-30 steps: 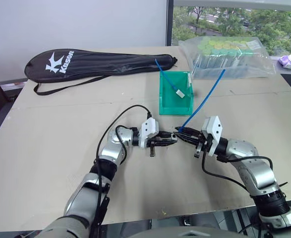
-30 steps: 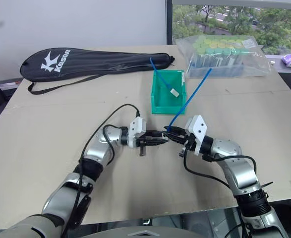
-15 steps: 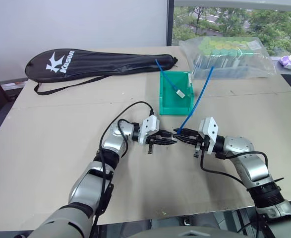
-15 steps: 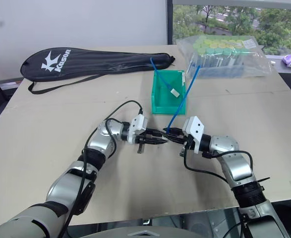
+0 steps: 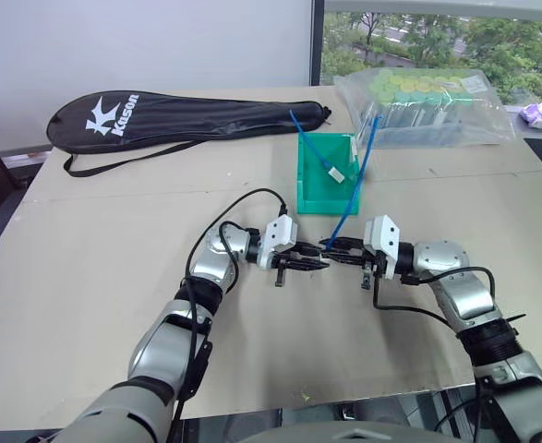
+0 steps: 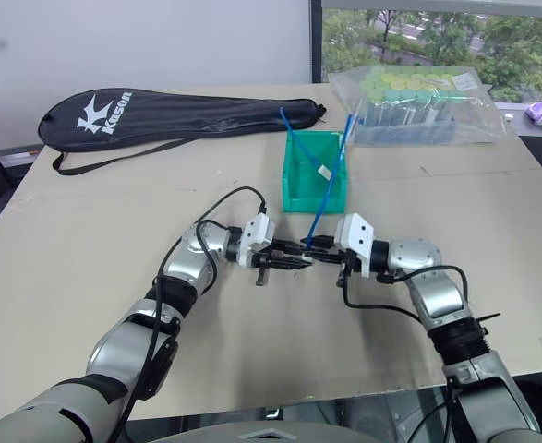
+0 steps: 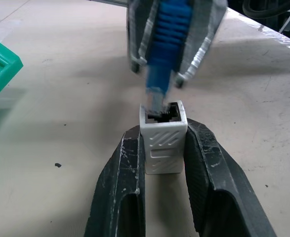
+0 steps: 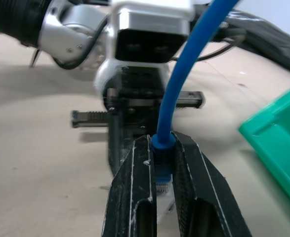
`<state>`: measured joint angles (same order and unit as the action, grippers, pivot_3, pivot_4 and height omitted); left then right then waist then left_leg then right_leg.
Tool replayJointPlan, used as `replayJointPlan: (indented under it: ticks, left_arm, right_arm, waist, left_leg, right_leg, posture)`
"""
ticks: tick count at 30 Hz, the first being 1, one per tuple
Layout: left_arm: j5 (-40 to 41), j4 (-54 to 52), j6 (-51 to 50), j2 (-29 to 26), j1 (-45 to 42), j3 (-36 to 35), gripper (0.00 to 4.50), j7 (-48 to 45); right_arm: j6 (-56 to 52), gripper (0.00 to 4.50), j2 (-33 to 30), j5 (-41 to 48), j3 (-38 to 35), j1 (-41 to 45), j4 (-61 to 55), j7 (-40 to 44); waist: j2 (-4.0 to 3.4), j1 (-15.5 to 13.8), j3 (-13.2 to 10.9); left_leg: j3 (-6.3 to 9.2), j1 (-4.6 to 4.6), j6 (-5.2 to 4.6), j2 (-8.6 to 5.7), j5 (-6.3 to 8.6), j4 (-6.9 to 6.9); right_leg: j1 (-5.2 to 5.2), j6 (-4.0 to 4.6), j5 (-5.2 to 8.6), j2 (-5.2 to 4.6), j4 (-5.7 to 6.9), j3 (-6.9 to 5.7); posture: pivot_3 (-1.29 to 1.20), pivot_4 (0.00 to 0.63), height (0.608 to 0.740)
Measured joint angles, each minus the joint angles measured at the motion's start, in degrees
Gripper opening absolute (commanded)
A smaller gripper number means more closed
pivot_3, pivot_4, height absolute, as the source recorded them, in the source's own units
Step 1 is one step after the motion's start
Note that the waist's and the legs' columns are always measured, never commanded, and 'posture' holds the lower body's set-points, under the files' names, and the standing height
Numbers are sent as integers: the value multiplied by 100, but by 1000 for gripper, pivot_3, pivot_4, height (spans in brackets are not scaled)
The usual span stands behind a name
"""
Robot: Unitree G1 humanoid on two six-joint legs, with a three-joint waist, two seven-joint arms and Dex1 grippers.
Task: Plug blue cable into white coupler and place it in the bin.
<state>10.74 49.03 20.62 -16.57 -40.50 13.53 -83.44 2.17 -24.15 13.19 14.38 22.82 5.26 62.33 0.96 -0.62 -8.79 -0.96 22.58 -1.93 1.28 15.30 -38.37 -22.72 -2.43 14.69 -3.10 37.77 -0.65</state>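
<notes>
My left gripper [image 7: 163,132] is shut on the white coupler [image 7: 162,145], a small ribbed block with its dark socket facing away from the fingers. My right gripper [image 8: 163,143] faces it, shut on the blue cable [image 8: 184,74] just behind the plug. The plug's tip is at the socket's mouth; I cannot tell whether it is seated. From above, the two grippers meet tip to tip [image 5: 327,256] over the table's middle. The blue cable [image 5: 354,180] rises from there across the green bin [image 5: 302,180], which stands just behind the grippers.
A second blue cable with a white block [image 5: 337,172] lies inside the bin. A black racket bag [image 5: 178,115] stretches along the back left. A clear bag of green-capped tubes [image 5: 427,106] sits at the back right. The table's front edge lies close below the arms.
The right gripper has rolled and edged left toward the left gripper. The cable's free end has swung left, from over the tube bag's middle to its left edge. The left gripper tilted and shifted slightly.
</notes>
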Motion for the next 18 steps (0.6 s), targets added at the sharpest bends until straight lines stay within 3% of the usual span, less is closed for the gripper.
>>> replayJointPlan:
  ticks: [9,18]
  left_arm:
    - [-22,15,0,-8,14,-52,484,2]
    - [-152,80,-4,-10,91,-140,484,93]
  right_arm:
    - [51,0,65,-140,185,445,581,319]
    - [-25,0,197,-197,338,729,1256,576]
  waist:
    - [6,4,16]
    - [8,126,68]
  left_leg:
    - [-2,-13,0,1,0,0]
    - [-1,-102,-1,6,1,8]
  right_leg:
    - [6,0,0,0,7,2]
    - [97,2,2,-1,3,2]
  posture:
    - [0,150,740]
    - [0,150,740]
